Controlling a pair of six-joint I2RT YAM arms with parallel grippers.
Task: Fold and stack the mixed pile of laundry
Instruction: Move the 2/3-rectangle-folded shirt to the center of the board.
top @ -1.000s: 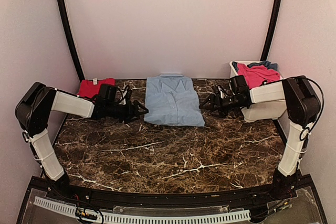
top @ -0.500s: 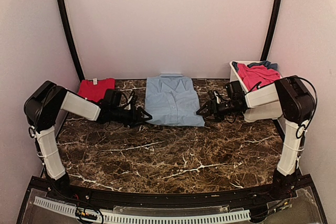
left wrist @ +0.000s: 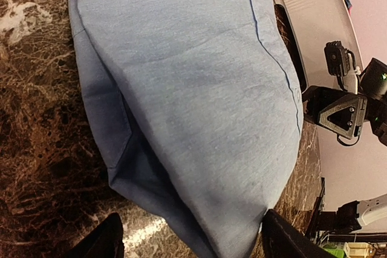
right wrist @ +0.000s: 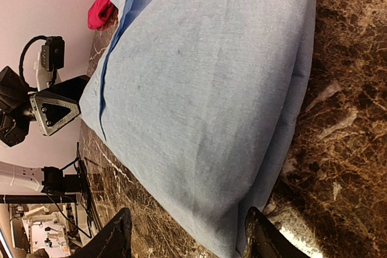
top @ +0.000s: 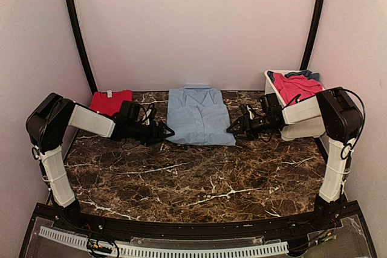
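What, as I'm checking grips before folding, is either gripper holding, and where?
Nothing is gripped: left gripper and right gripper are open, each astride a near corner of the folded light-blue shirt.

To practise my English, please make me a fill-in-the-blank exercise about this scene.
The folded red cloth garment lies to the ___ of the folded light-blue collared shirt.
The white rectangular plastic tub holds a pink-red garment and a darker piece, ___ in colour.
The left gripper and the right gripper both have ___ jaws.
Missing words: left, blue, open.
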